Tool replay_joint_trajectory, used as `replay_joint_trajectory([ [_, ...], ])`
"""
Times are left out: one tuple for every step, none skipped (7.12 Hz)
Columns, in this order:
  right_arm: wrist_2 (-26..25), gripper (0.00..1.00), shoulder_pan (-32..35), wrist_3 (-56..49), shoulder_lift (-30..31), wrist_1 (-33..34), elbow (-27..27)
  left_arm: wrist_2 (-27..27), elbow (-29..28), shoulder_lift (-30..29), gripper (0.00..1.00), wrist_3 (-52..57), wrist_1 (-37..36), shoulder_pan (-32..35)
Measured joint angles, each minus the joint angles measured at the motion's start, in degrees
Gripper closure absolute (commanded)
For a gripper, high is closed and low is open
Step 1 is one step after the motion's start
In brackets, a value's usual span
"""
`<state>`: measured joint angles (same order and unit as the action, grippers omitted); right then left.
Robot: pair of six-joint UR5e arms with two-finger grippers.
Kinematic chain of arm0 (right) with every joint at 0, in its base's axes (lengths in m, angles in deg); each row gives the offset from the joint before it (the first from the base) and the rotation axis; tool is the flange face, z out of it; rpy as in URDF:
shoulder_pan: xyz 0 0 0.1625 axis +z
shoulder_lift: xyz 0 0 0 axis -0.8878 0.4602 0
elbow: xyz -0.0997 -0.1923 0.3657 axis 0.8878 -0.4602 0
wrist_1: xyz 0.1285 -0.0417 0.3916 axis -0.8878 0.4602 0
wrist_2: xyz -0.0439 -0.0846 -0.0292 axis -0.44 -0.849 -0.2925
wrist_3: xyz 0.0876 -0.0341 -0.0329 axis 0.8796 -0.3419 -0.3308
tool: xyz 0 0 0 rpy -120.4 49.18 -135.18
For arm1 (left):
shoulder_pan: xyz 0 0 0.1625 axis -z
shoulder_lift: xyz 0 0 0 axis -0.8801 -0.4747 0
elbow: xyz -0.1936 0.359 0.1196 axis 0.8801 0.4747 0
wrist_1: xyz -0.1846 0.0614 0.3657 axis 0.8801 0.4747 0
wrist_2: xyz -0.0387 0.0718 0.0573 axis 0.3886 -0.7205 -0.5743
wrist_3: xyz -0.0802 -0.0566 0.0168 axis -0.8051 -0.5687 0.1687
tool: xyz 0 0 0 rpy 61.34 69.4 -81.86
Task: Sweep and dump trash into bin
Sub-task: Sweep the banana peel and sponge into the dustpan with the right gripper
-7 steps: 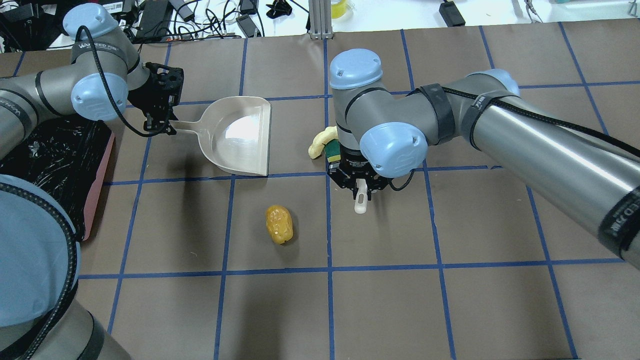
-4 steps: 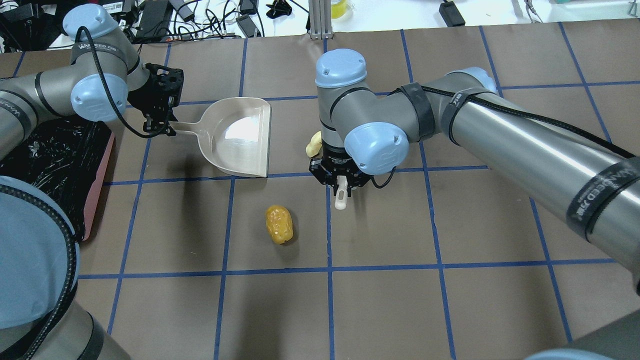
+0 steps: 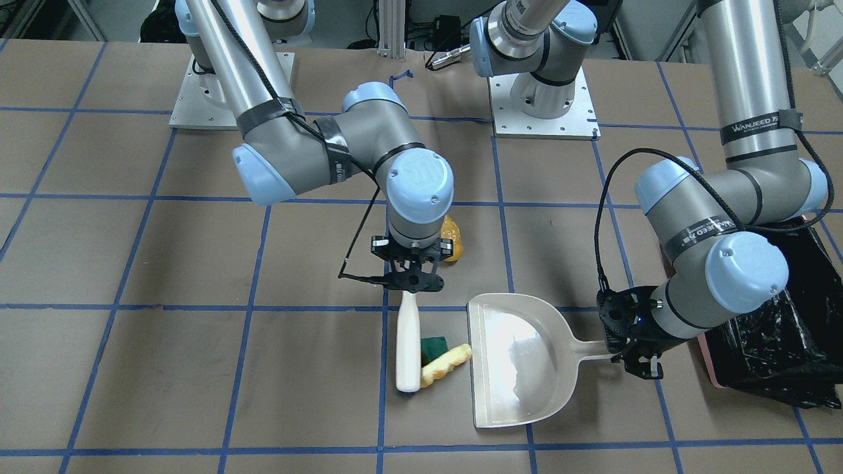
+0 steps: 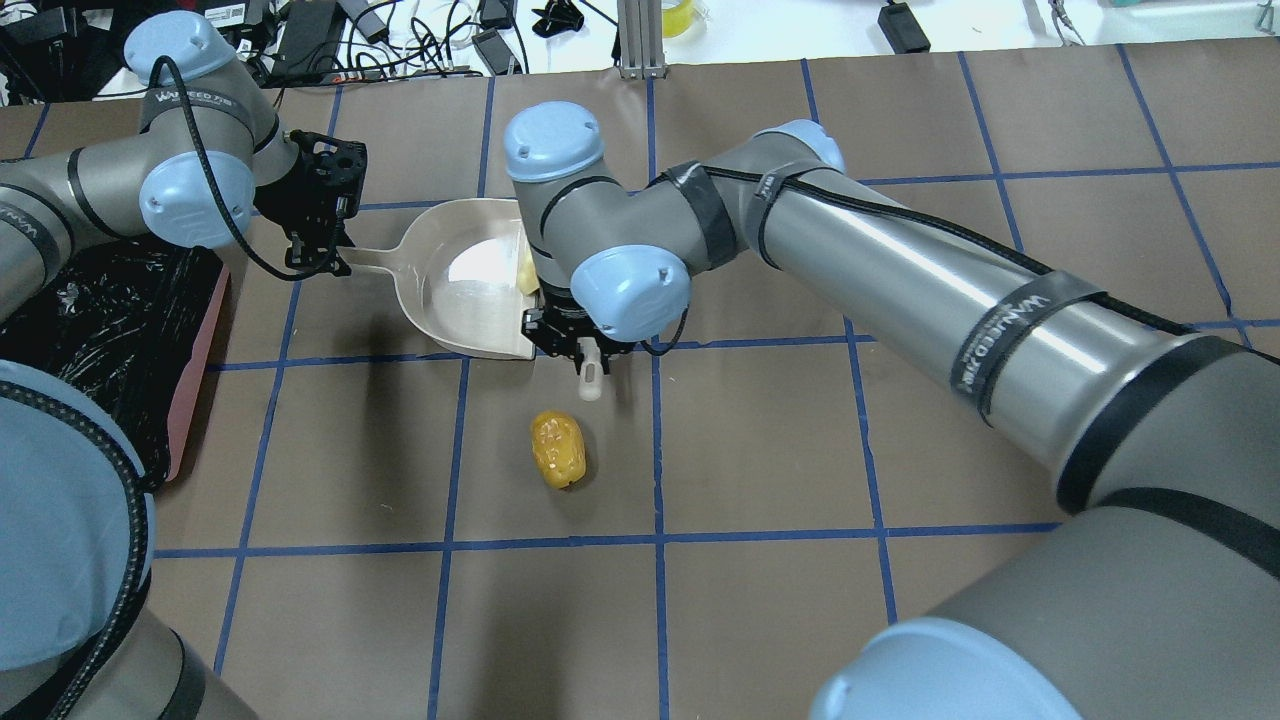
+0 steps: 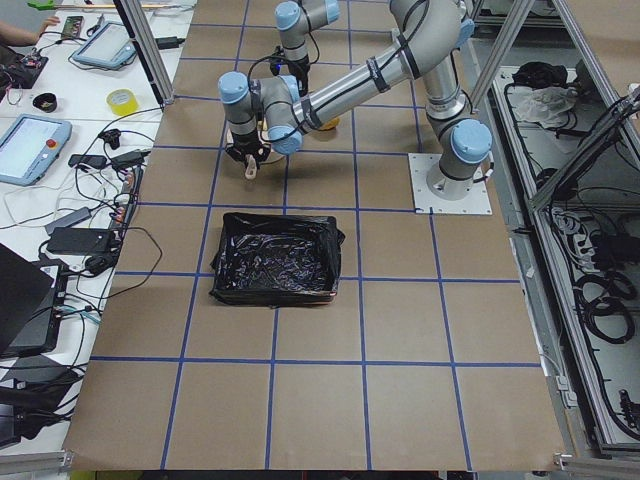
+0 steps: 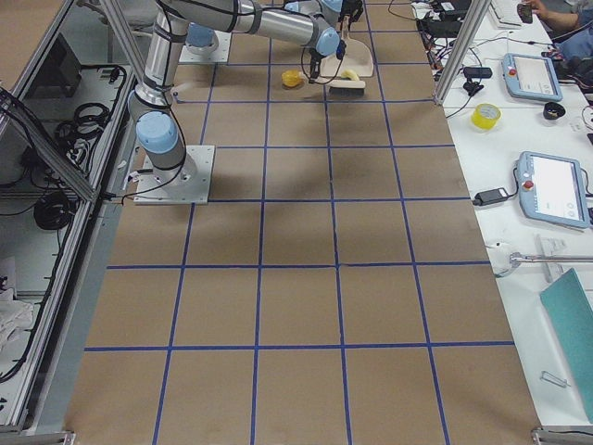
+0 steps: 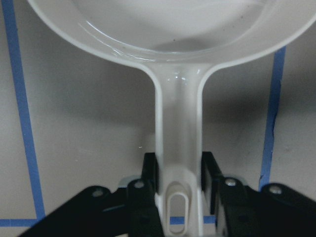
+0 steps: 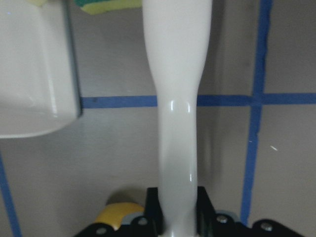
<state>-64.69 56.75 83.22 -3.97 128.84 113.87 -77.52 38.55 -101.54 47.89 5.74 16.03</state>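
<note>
My right gripper (image 3: 411, 282) is shut on the handle of a white brush (image 3: 407, 349), which is held at a slant, its handle raised off the table. The pale yellow crescent (image 3: 446, 364) and the yellow sponge with its green side (image 3: 434, 347) sit between the brush and the open mouth of the cream dustpan (image 3: 520, 388). The crescent touches the lip. My left gripper (image 3: 632, 359) is shut on the dustpan handle (image 7: 178, 138). The orange-yellow lump (image 4: 558, 450) lies apart, nearer the robot than the brush. The bin (image 3: 777, 342), pink with a black bag, stands beside my left arm.
The table is brown paper with a blue tape grid. The bin's pink rim (image 4: 195, 380) is to the left of the dustpan in the overhead view. Cables and tools lie beyond the far table edge (image 4: 450, 40).
My right arm has swept the brush left, pushing the crescent and sponge up to the dustpan's mouth. The left arm, the dustpan and the orange lump have not moved.
</note>
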Motion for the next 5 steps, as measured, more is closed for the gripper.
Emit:
replay_joint_trajectory([
  [1.96,1.0,1.7,-0.32,-2.27,0.05,-4.15,0.01,0.06,0.09,1.0,0.0,0.0,0.0],
  [3.56,1.0,2.66,-1.81,-3.48,0.02,-6.79,0.0,0.08,0.16,1.0,0.02,0.0,0.0],
  [4.26,1.0,3.02,-4.08,-3.87,-0.24,-8.26,-0.01,0.08,0.26,1.0,0.06,0.02,0.0],
  [4.08,1.0,2.96,-5.72,-3.46,-1.68,-8.86,0.0,0.04,0.32,1.0,0.07,0.06,0.0],
  [1.97,1.0,2.57,-6.56,-2.22,-5.17,-8.81,-0.02,0.04,0.35,1.0,0.33,0.08,0.0],
])
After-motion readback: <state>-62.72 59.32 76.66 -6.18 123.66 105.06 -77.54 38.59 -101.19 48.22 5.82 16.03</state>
